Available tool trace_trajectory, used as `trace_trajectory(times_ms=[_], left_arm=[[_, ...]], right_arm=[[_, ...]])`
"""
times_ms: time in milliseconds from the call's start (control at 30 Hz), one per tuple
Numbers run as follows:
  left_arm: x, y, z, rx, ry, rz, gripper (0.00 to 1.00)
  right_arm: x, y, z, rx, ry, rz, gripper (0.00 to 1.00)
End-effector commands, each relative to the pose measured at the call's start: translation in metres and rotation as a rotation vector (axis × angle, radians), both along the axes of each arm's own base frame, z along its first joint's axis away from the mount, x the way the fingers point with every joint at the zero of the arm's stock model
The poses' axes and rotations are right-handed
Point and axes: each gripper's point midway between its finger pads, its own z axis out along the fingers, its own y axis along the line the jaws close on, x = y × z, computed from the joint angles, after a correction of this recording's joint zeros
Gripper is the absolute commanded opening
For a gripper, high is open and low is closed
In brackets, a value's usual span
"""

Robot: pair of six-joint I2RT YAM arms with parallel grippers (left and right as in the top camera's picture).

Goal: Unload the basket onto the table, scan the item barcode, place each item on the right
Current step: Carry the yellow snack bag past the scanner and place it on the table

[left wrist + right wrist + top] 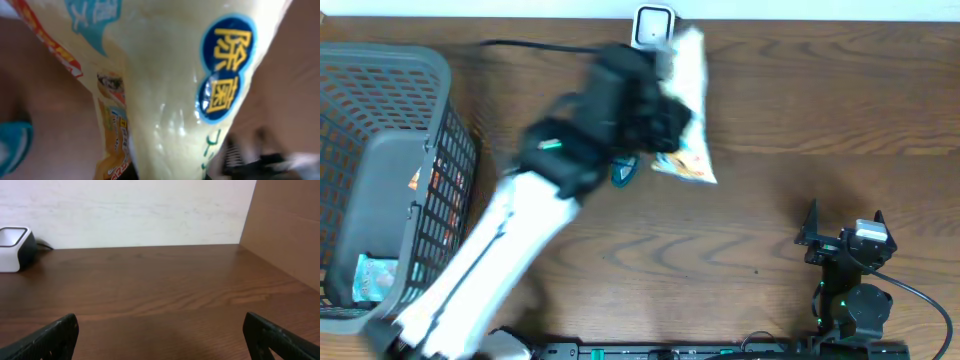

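One grey basket (382,68) holds a bluish packet (374,277) (orange shows through mesh); left claw (670,118) clamped on yellow pouch (692,70) by scanner (652,24); right claw (845,222) apart.

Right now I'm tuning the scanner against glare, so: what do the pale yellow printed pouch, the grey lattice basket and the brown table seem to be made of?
The pale yellow printed pouch is likely glossy plastic film: soft highlights and creases show. The grey lattice basket looks like matte moulded plastic, going by its even grid. The brown table is wood or wood-look laminate with a satin finish; grain is visible.
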Motion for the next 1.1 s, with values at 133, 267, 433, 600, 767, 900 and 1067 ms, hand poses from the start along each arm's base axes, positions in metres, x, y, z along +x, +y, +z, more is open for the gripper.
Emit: trace_trajectory(times_ms=[133,267,433,600,767,900,1067], left_arm=[[0.010,-0.011,-0.164,0.494,0.119,0.004,0.07],[0.005,-0.007,-0.226,0.599,0.227,-0.016,0.07],[-0.001,-0.006,-0.242,0.633,0.260,-0.033,0.75],[-0.014,-0.010,-0.192,0.637,0.211,-0.106,0.98],[-0.023,-0.008,-0.093,0.527,0.095,-0.101,0.98],[-0.035,0.005,-0.015,0.391,-0.043,-0.071,0.98],[-0.061,0.033,0.052,0.276,-0.165,-0.042,0.98]], right_arm=[[0.000,-0.001,-0.001,-0.008,0.002,-0.004,0.99],[0.000,-0.001,-0.001,-0.008,0.002,-0.004,0.99],[0.000,-0.001,-0.001,-0.008,0.002,-0.004,0.99],[0.000,-0.001,-0.001,-0.008,0.002,-0.004,0.99],[0.000,-0.001,-0.001,-0.008,0.002,-0.004,0.99],[0.000,-0.001,-0.001,-0.008,0.002,-0.004,0.99],[0.000,-0.001,-0.001,-0.008,0.002,-0.004,0.99]])
